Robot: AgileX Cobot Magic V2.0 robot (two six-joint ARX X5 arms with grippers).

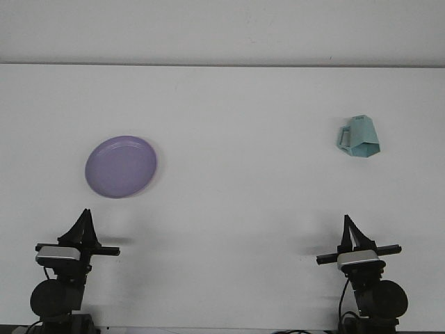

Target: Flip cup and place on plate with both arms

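A teal faceted cup (361,136) rests on the white table (236,209) at the right, far side. Its handle points left and its wider end faces the camera, so it looks inverted or tipped over. A round purple plate (121,166) lies flat on the left half of the table with nothing on it. My left gripper (86,213) sits low at the front left, below the plate and well short of it. My right gripper (346,218) sits at the front right, below the cup and far from it. Both have their fingers together at mid-rail and hold nothing.
The table's far edge meets a pale wall (222,31) at the top. Plate and cup are wide apart, with bare white surface between them and in front of both arms.
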